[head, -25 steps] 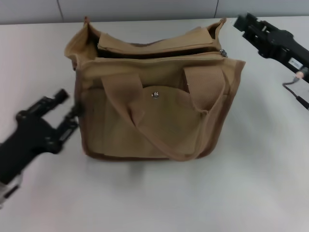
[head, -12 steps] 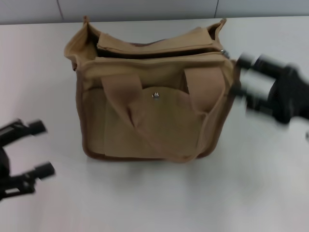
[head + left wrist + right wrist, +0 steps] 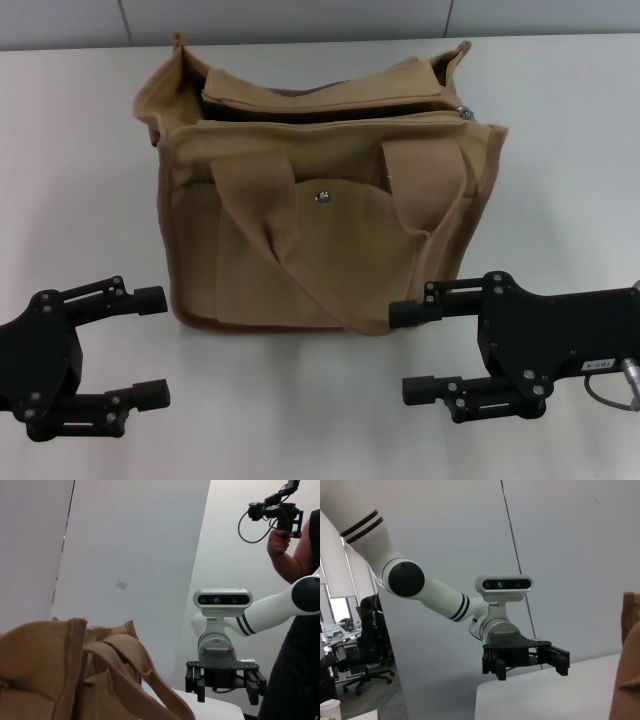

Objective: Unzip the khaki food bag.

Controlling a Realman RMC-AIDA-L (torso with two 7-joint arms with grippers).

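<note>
The khaki food bag (image 3: pixel 320 240) stands upright in the middle of the white table, with two webbing handles and a silver snap (image 3: pixel 322 198) on its front flap. A dark gap runs along its top, and the metal zipper pull (image 3: pixel 463 110) sits at the right end. My left gripper (image 3: pixel 152 345) is open and empty at the front left, apart from the bag. My right gripper (image 3: pixel 405 350) is open and empty at the front right, just before the bag's lower corner. The left wrist view shows the bag (image 3: pixel 60 675) close up and the right gripper (image 3: pixel 227 692) farther off. The right wrist view shows the left gripper (image 3: pixel 527 665) and an edge of the bag (image 3: pixel 627 670).
The white table (image 3: pixel 560 180) stretches to either side of the bag and ends at a grey wall behind. In the left wrist view a person (image 3: pixel 300 630) stands beyond the table holding a camera rig (image 3: pixel 275 512).
My left gripper has drawn back from the bag's left side to the front left. My right gripper has swung from the back right, past the bag's right side, to the front right.
</note>
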